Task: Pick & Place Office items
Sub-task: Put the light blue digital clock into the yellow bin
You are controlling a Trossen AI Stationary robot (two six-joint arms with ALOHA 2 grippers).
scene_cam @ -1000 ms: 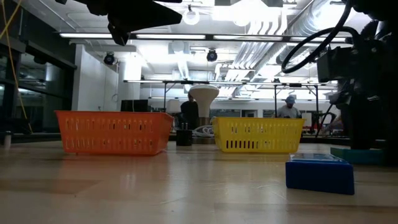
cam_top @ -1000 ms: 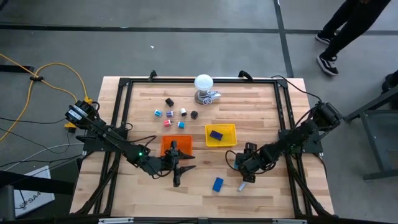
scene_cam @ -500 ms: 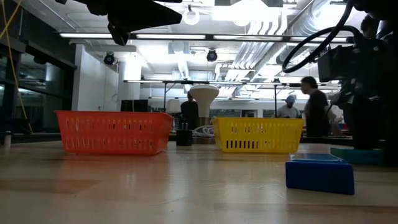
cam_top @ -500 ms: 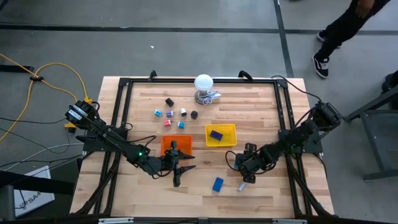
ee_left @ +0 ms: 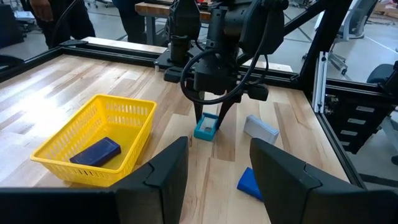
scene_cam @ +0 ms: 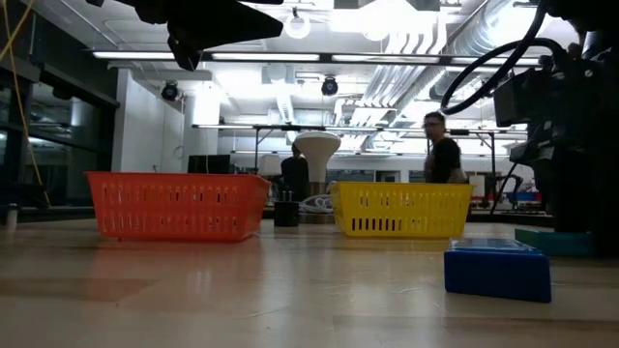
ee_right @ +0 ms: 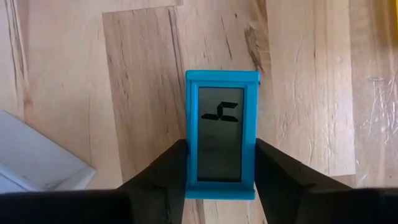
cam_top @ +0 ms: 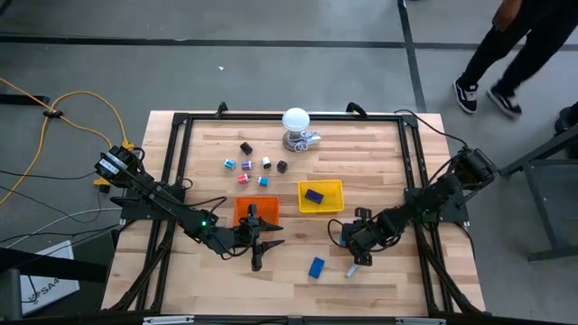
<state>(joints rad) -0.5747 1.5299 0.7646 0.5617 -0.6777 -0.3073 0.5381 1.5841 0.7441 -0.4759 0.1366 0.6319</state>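
Between the right claw [ee_right: 221, 180] fingers, a teal block [ee_right: 221, 134], base hidden.

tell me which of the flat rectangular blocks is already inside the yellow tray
The dark blue block, lying in the yellow tray. The teal, grey and brighter blue blocks lie on bare table beyond it.

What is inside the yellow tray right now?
One dark blue block lies flat on the floor of the yellow tray; it also shows from above. Nothing else shows inside; the near wall hides little.
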